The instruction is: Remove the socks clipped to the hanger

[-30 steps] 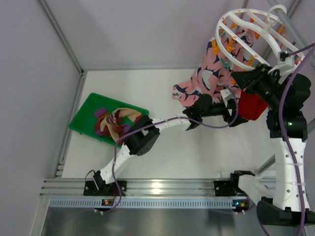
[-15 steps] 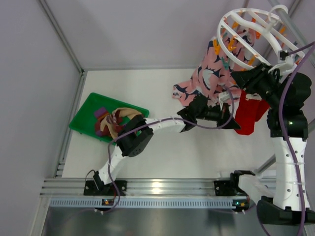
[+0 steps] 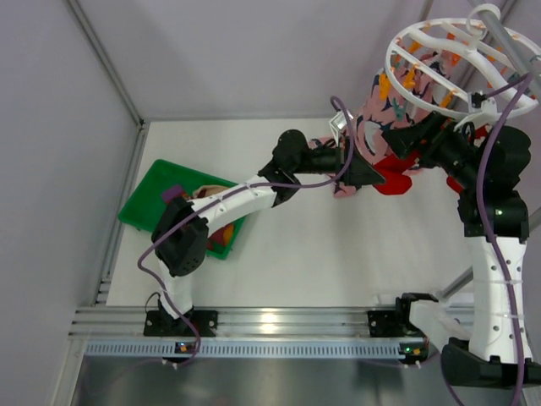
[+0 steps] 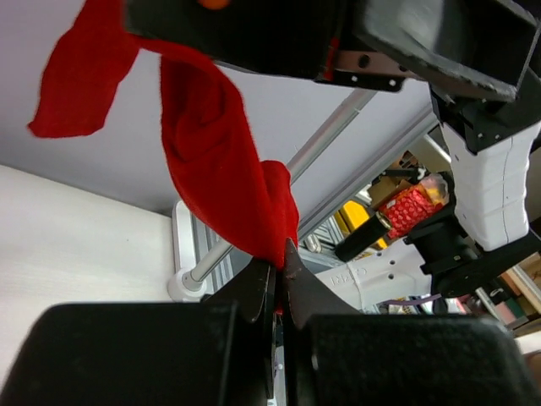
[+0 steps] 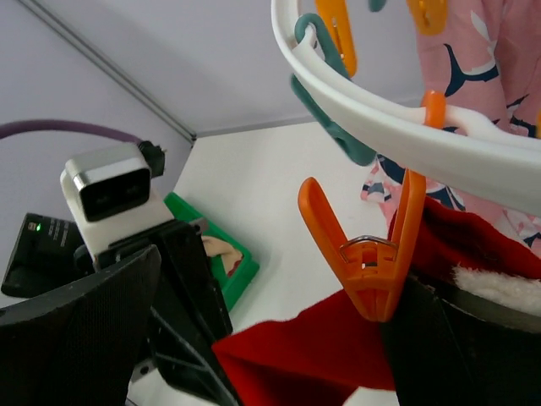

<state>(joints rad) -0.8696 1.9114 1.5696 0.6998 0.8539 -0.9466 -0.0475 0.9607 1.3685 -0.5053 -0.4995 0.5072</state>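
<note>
The left tool (image 4: 277,260) is pressed together, pinching a lower fold of the red sock (image 4: 211,161). The red sock hangs under the hanger (image 5: 380,114) at the right rear, above the worktop (image 3: 338,262). Its upper part meets the lower end of an orange peg (image 5: 372,254) on the outer ring. The right tool (image 3: 397,139) is spread, with one finger on each side of that peg. Other socks (image 3: 201,194) lie in the green tray (image 3: 144,199) at the left. A pink cloth (image 3: 372,110) hangs just beside the red sock.
</note>
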